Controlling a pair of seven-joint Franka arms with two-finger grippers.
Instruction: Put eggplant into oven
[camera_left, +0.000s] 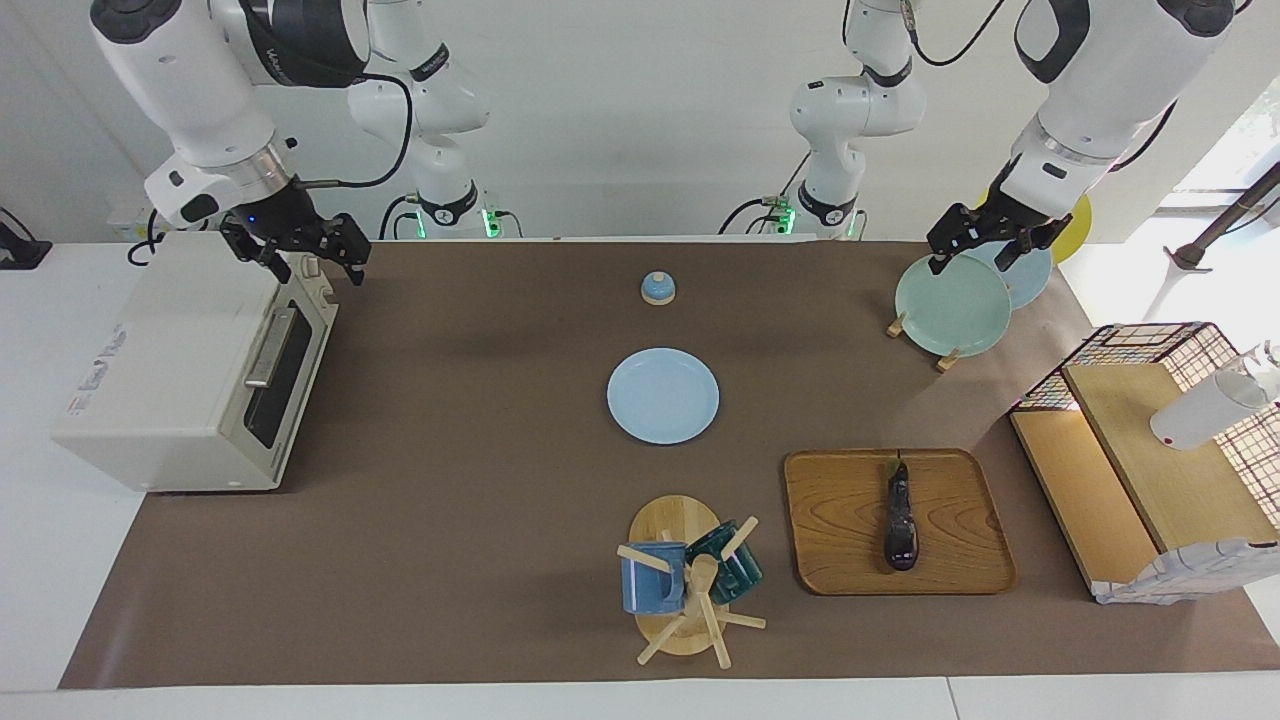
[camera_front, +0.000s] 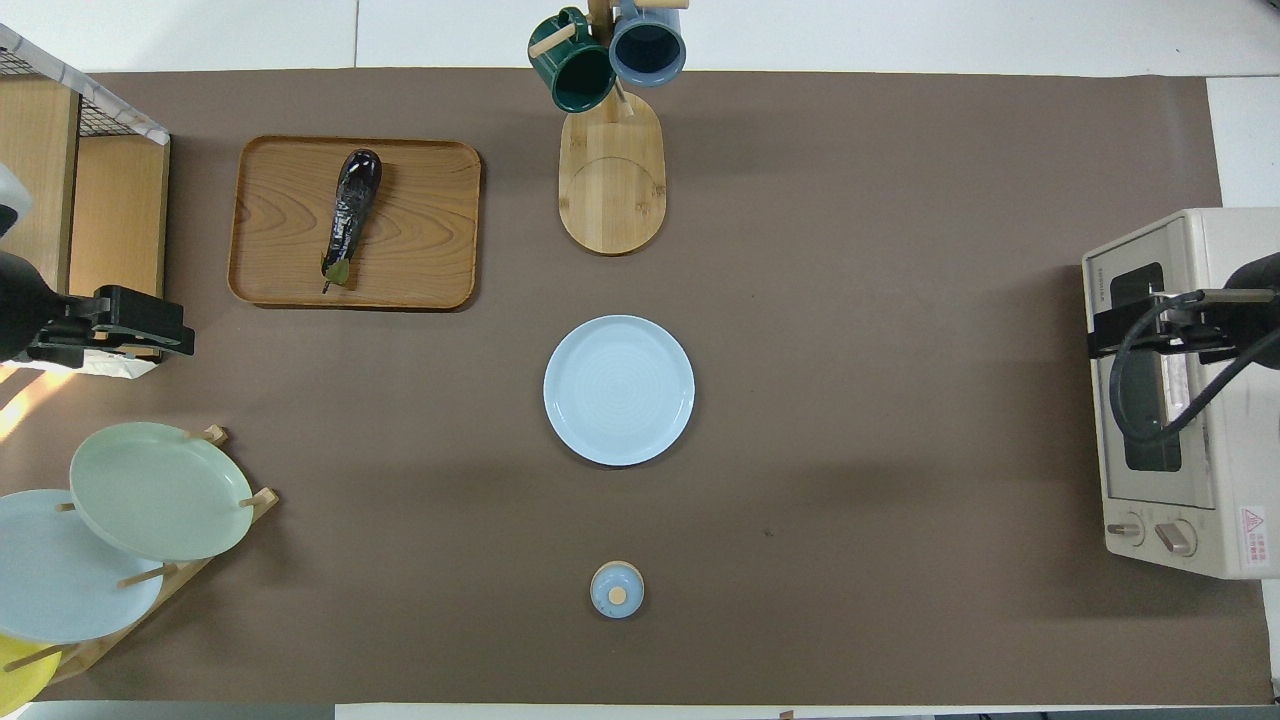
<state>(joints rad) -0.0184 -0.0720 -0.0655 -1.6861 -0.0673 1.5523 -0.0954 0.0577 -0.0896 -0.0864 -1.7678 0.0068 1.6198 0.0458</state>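
The eggplant (camera_left: 899, 518) is seen lying lengthwise on a wooden tray (camera_left: 830, 520), its stem tip turned toward the robots. The tray is set on the brown surface (camera_left: 450, 450) toward the left arm's end, farther from the robots than the pale blue plate (camera_left: 663, 395) at the middle.

The oven (camera_left: 190, 375) is placed at the right arm's end of the surface, its glass door shut and turned toward the middle of the surface.

The left gripper (camera_left: 980, 247) is held in the air beside the wooden shelf at the left arm's end of the surface; its jaws are apart and nothing is held between them. The eggplant is well apart from it.

The right gripper (camera_left: 308, 255) is held over the oven's top edge about midway along the door side; its jaws are likewise apart and empty. The eggplant is well apart from this gripper too, with the blue plate between.

A mug stand (camera_left: 675, 575) bearing a blue mug (camera_left: 652, 578) and a dark green mug (camera_left: 735, 562) is set beside the tray, and a small blue lidded knob (camera_left: 657, 288) is found nearer to the robots than the plate.
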